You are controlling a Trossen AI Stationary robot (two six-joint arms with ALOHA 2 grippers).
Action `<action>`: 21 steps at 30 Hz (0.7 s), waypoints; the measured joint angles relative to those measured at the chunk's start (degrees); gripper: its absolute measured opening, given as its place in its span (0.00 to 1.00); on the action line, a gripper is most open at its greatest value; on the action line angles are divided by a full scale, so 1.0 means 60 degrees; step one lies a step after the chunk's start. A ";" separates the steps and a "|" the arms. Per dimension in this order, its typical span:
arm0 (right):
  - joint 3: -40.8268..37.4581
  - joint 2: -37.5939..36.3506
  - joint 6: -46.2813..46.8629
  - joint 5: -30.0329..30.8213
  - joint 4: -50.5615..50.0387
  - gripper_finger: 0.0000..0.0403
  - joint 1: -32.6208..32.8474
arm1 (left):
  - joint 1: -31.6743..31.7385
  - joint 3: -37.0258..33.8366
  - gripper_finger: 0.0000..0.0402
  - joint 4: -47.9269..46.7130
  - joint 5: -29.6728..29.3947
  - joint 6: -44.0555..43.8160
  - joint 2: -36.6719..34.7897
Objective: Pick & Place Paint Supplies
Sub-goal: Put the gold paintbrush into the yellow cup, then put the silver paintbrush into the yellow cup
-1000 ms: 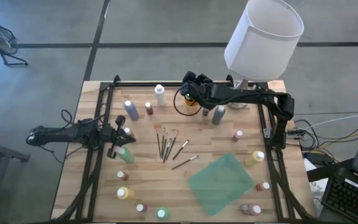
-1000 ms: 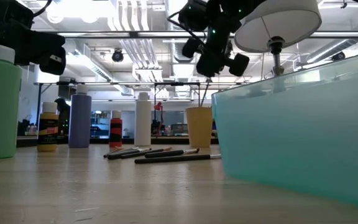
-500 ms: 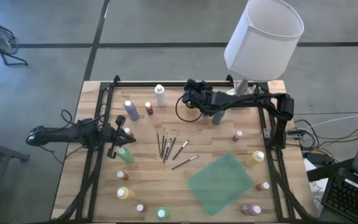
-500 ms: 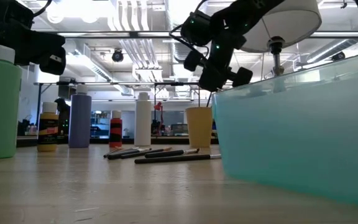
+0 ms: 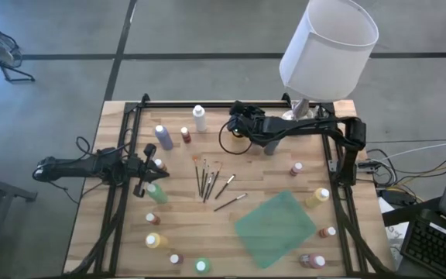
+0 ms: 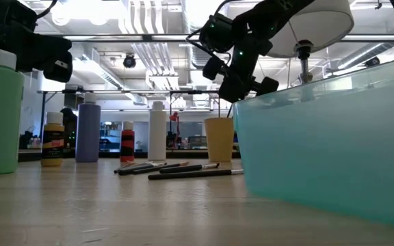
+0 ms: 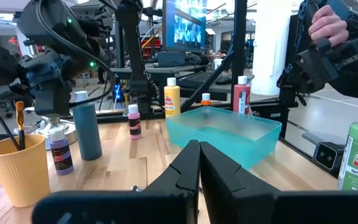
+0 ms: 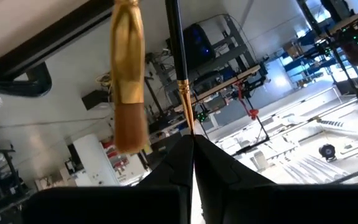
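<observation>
The wooden table (image 5: 277,182) carried everything spread out, probably so each item could be reached alone. The teal tray (image 5: 275,225) sat toward the right arm's near corner, empty from above, likely the place meant for the supplies. Paint bottles (image 5: 200,118) stood scattered around the edges, and loose brushes (image 5: 207,180) lay side by side in the middle. A tan cup (image 7: 14,168) at the far side held two brushes upright. The right gripper (image 5: 238,122) hung over that cup, fingers closed; its wrist view showed a brush's bristle tip at the fingertips, though a firm hold could not be confirmed. The left gripper (image 5: 147,167) waited, closed and empty, at its side beside a green bottle (image 5: 156,191).
</observation>
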 joint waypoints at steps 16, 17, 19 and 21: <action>0.0403 -0.0103 0.0610 0.0134 0.0003 0.40 0.0274 | 0.0000 0.0000 0.03 0.0000 0.0000 0.0000 0.0000; 0.0543 -0.0118 0.0697 0.0179 0.0009 0.41 0.0331 | -0.0002 0.0000 0.03 0.0000 0.0001 -0.0002 0.0000; 0.0868 -0.0124 0.0969 0.0269 0.0021 0.44 0.0454 | -0.0002 0.0000 0.03 0.0000 0.0000 0.0000 0.0000; 0.1246 -0.0124 0.1202 0.0375 0.0011 0.46 0.0594 | -0.0002 0.0000 0.03 0.0000 0.0001 -0.0001 0.0000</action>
